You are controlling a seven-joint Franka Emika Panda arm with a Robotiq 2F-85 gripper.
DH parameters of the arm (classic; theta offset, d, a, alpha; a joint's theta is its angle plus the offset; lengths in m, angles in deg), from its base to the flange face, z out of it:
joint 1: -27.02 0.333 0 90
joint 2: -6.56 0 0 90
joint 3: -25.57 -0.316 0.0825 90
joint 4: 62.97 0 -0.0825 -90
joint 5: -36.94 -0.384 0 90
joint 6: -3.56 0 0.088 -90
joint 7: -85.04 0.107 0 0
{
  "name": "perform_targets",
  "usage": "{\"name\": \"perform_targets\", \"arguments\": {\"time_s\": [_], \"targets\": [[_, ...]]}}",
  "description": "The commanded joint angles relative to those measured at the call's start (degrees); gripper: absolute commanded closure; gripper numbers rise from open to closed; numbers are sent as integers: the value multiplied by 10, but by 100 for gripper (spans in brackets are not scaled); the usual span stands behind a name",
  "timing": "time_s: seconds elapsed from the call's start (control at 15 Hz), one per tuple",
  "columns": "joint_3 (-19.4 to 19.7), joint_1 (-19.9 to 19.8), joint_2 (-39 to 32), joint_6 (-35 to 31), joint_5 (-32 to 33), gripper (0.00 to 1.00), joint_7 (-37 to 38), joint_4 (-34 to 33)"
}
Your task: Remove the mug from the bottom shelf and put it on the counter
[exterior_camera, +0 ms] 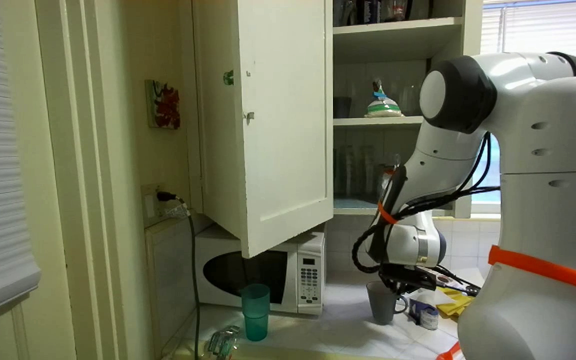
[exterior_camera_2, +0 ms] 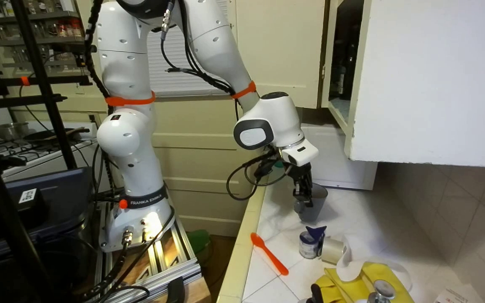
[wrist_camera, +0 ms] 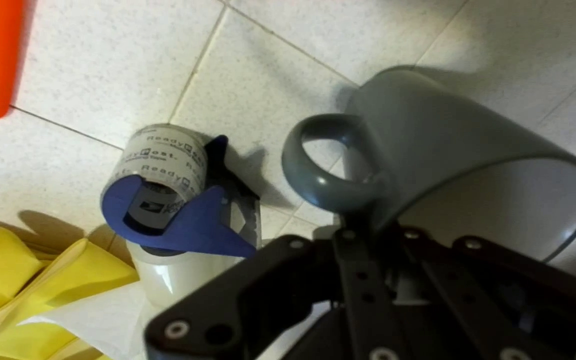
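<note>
The grey mug [exterior_camera: 380, 305] is upright or slightly tilted at the counter [exterior_camera: 318, 335], beside the microwave; I cannot tell whether its base touches. It also shows in an exterior view [exterior_camera_2: 319, 200] and in the wrist view [wrist_camera: 433, 125], handle toward the tape. My gripper [wrist_camera: 375, 230] points down and is shut on the mug's wall beside the handle, one finger inside the rim. The gripper also shows in both exterior views [exterior_camera: 398, 287] [exterior_camera_2: 304, 200]; its fingertips are partly hidden. The bottom shelf [exterior_camera: 350, 210] of the open cupboard is above, partly hidden by the arm.
A teal tumbler [exterior_camera: 256, 315] stands before the microwave [exterior_camera: 310, 280]. The open cupboard door [exterior_camera: 288, 125] hangs above. A blue tape dispenser [wrist_camera: 168, 200] is close to the mug's handle side. An orange spoon [exterior_camera_2: 269, 254] and yellow gloves [exterior_camera_2: 373, 280] lie on the counter.
</note>
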Motion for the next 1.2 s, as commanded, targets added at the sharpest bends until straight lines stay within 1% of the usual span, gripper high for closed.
{"name": "perform_targets", "arguments": {"time_s": [0.0, 0.27, 0.6, 0.73, 0.8, 1.13], "targets": [[-14, -7, -14, -21, -34, 98, -3, -10], [-22, -11, -23, -24, -53, 98, -6, -15], [-27, -16, -35, -30, -60, 98, -6, -24], [-27, -17, -40, -33, -59, 91, -5, -27], [-27, -18, -42, -35, -58, 72, -4, -27], [-32, -23, -39, -39, -59, 36, -3, -35]]}}
